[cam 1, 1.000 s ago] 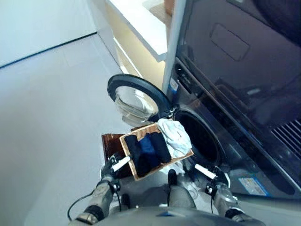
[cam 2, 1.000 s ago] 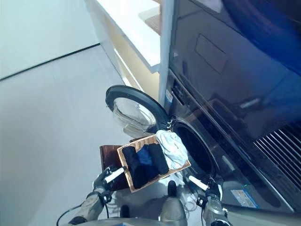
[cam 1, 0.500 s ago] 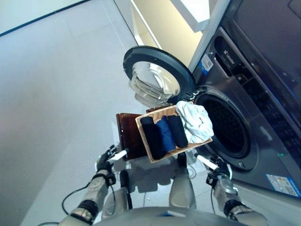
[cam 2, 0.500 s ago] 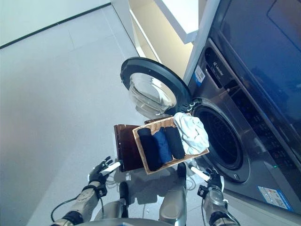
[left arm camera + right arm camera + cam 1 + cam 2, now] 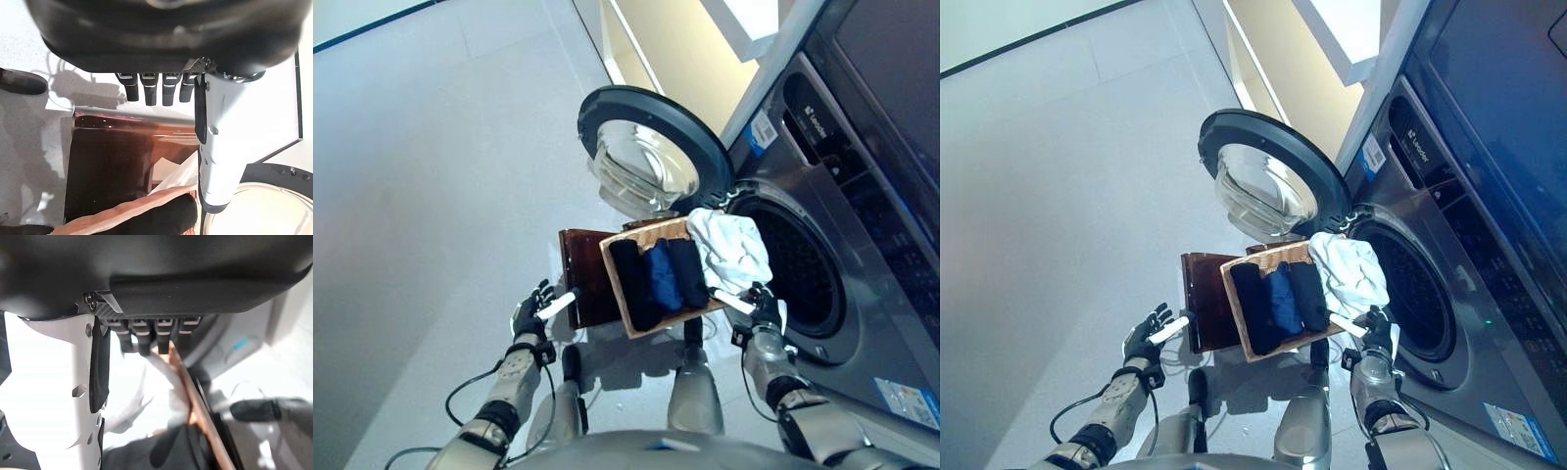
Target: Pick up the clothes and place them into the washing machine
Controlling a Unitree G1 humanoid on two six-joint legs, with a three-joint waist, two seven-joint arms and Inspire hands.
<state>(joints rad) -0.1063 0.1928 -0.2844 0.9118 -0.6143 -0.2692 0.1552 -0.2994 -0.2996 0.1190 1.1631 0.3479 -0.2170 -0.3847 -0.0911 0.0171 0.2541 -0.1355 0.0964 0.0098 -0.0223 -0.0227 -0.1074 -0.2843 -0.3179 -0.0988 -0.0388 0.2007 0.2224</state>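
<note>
Right hand [image 5: 762,308] moved to basket [image 5: 636,313] rim, fingers [image 5: 146,335] over white cloth [image 5: 732,250]

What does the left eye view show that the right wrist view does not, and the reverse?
Of the two, only the left eye view shows the washing machine's open round door, the drum opening, the brown stool, the blue garment and the left hand, open beside the stool. Only the right wrist view shows the right hand's fingers close up, straight above the basket's rim. Both share the white cloth and the dark clothes.
</note>
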